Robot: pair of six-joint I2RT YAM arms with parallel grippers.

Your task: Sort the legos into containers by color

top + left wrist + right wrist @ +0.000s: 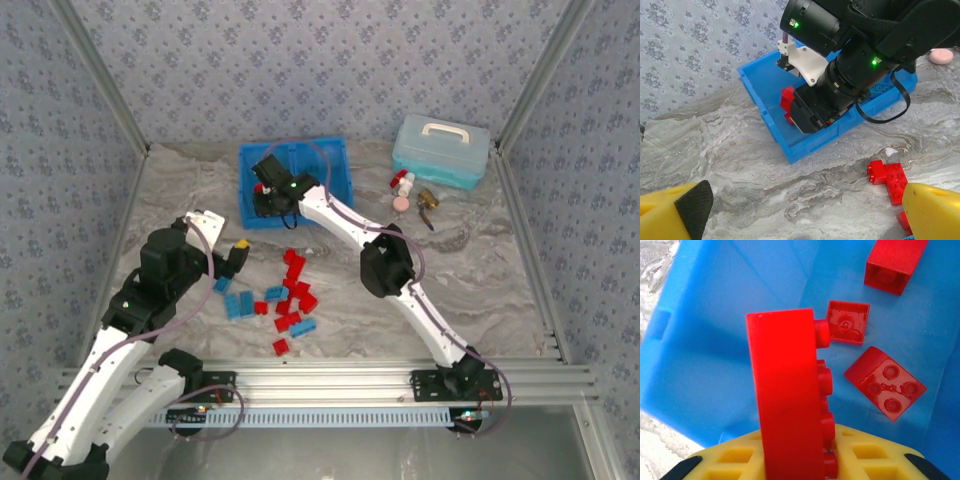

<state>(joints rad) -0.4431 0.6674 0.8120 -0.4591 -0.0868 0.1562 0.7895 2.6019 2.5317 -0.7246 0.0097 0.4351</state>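
A pale blue lidded plastic case with a white handle (441, 151) sits at the far right corner of the grey marbled table (490, 270). Just beside it lie a small red-and-white piece (402, 182), a pink round disc (401, 202) and a small brownish object (428, 199).

My left arm (95, 390) and right arm (425, 310) wear white shells between black joint housings, with greyish-purple cables looping alongside. The fingers (932, 210) are yellow with black pads (694, 206). On the right arm's black wrist, toward twelve o'clock in my left wrist view, two green lights glow beside a white bracket (807, 62).
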